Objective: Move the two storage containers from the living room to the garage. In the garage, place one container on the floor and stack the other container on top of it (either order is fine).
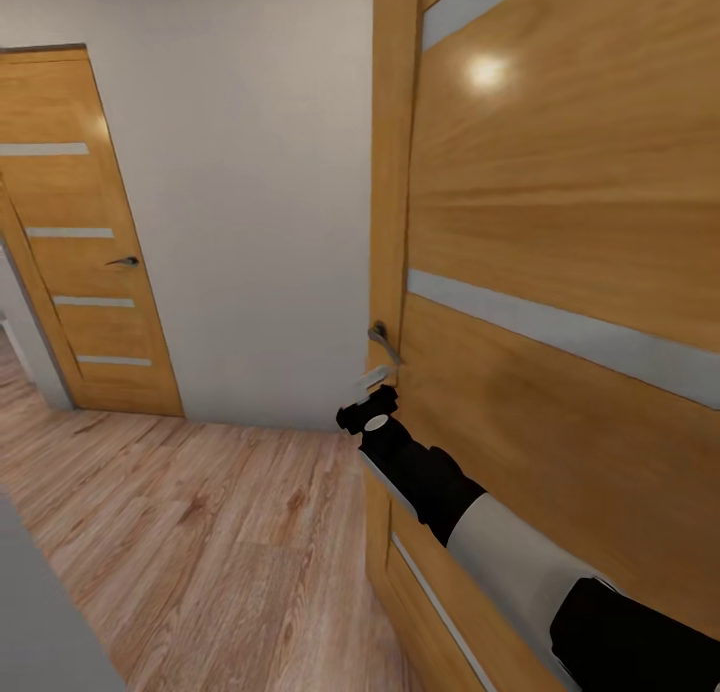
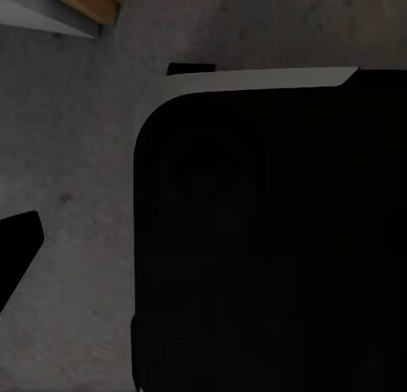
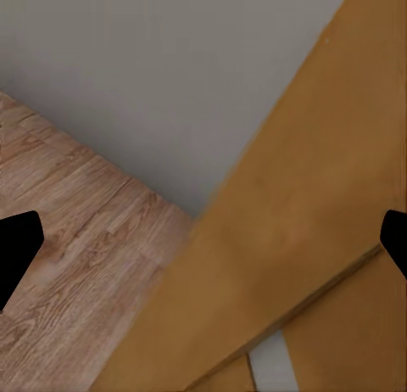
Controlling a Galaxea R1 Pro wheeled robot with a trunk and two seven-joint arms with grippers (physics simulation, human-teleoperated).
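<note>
The two storage containers are out of view. My right gripper (image 1: 372,397) reaches forward to the edge of a tall wooden door (image 1: 560,222), just below its metal handle (image 1: 381,340). In the right wrist view the right gripper (image 3: 203,248) is open, its dark fingertips (image 3: 17,248) far apart, with nothing between them but the door's wood, the pale wall and the plank floor. In the left wrist view one fingertip (image 2: 17,248) of my left gripper (image 2: 203,243) sits wide over the dark grey concrete floor (image 2: 76,154), beside my black base (image 2: 271,239).
A second wooden door (image 1: 85,242) with a handle stands closed at the left. A white wall (image 1: 260,202) lies straight ahead. Light wood-plank flooring (image 1: 200,542) stretches in front and to the left. A grey edge (image 1: 40,612) intrudes at the lower left.
</note>
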